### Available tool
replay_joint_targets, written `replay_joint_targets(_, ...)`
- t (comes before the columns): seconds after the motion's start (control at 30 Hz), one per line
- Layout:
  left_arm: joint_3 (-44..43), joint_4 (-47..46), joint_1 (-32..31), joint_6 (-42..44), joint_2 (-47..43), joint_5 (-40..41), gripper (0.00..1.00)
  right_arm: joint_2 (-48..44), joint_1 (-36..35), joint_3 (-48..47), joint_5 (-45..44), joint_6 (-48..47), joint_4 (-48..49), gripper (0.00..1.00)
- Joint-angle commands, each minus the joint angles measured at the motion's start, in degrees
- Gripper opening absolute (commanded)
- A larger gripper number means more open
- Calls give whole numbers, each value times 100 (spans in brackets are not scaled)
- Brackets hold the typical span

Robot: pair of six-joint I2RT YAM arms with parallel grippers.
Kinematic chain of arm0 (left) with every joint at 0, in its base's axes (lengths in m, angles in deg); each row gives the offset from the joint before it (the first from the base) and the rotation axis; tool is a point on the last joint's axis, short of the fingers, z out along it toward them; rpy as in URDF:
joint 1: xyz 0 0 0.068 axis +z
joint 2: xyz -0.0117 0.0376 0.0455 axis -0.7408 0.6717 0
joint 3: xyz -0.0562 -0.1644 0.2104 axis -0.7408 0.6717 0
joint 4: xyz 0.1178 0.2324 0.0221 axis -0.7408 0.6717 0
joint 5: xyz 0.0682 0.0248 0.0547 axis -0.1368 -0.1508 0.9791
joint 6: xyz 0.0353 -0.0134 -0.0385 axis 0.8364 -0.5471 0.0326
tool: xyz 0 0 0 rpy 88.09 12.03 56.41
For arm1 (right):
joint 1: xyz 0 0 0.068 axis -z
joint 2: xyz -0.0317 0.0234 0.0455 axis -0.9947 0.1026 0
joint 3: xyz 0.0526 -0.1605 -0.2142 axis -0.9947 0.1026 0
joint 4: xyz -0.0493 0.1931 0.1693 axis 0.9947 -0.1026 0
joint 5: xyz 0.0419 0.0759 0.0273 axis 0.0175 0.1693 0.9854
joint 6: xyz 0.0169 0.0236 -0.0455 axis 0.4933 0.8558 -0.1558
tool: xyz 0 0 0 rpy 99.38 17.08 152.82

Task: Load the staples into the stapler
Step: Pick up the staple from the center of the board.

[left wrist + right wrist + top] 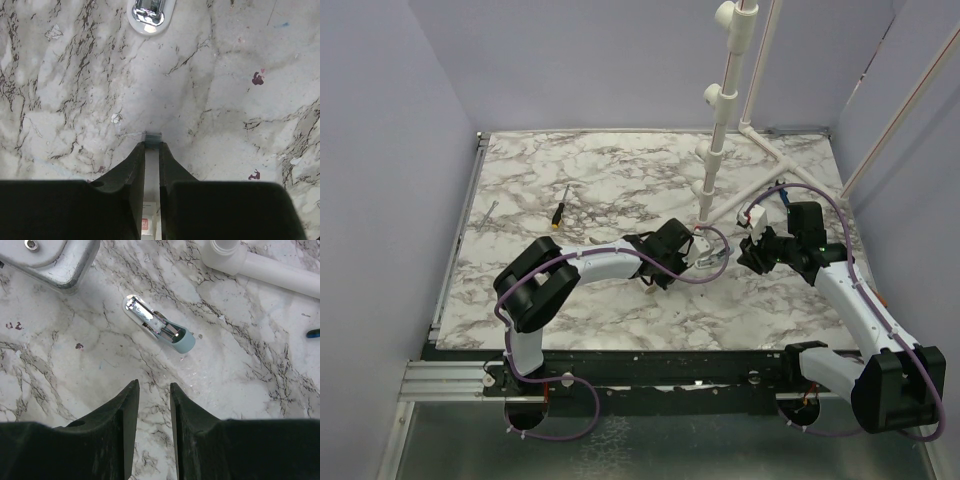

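Left arm [590,265]: I see it rise from the near-left base, fold at the elbow and stretch right across the table [570,310] to the middle.
Right arm [855,300]: from the near-right base it runs farward along the right side, with the wrist turned left toward the middle.
Left gripper [152,146]: the jaws are almost together, pinching the staples [152,136] low over the marble.
Staples look: a thin pale strip, slimmer than either finger. Only its grey tip shows past the fingertips.
Right gripper [153,385]: the jaws stand a narrow gap apart with nothing between them, hanging over bare marble.
Stapler position: the stapler [159,326] lies on the table between my two grippers, touching neither. It is straight ahead of the left fingertips with open marble between, and just beyond the right fingertips.
Stapler look: it lies flat with the chrome channel showing on top, a white rounded rim at one end and a teal cap at the other. The teal end is the one closer to the right fingers.
Far side: the white pipe frame [720,110] stands just beyond the stapler.
Far left: a yellow-and-black screwdriver [559,212] lies well apart from everything.
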Motion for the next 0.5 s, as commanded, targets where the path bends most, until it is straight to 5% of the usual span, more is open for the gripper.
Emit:
replay_joint_targets(0.0,207,313,28,311,113,-263,10,21,35,-24,130,-72,-153,35)
replay_joint_targets(0.47,161,333,264,905,-340,-796,9,-159,87,-37,161,192,-10,35)
